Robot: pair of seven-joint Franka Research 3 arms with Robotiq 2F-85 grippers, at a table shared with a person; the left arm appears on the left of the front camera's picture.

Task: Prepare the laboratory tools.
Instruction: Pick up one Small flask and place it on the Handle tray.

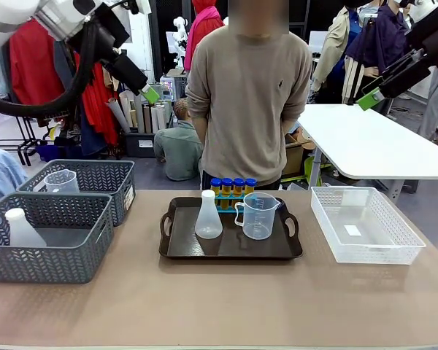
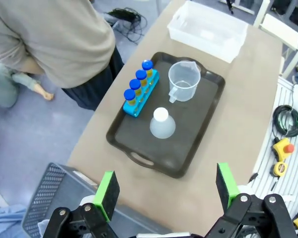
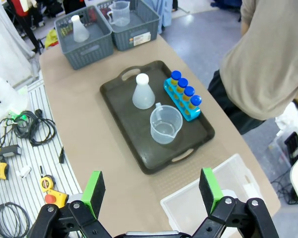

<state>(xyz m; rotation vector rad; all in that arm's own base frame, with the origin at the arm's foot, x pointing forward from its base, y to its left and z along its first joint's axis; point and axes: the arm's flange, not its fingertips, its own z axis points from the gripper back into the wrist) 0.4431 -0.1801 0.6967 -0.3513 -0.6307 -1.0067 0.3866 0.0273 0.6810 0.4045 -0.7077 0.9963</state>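
Grey mesh baskets (image 1: pixel 47 240) stand at the table's left; the nearer one holds a white flask, the farther one a clear beaker, each partly hidden by the basket wall. The left gripper (image 2: pixel 165 192) hangs high above the table's left, its green pads spread wide with nothing between them; the front view shows just 1 pad tip. At the middle sits the dark brown tray (image 1: pixel 230 251). On it the translucent white conical flask (image 1: pixel 208 216) stands left of the clear measuring beaker (image 1: pixel 258 216), and behind both the small blue rack (image 2: pixel 140 94) holds 4 blue-capped tubes (image 1: pixel 232 185), its body mostly hidden in the front view. The person stands behind, hands out of sight. The white mesh basket (image 1: pixel 365 222) lies right. The right gripper (image 3: pixel 153 191) hangs raised at upper right, pads wide apart, empty.
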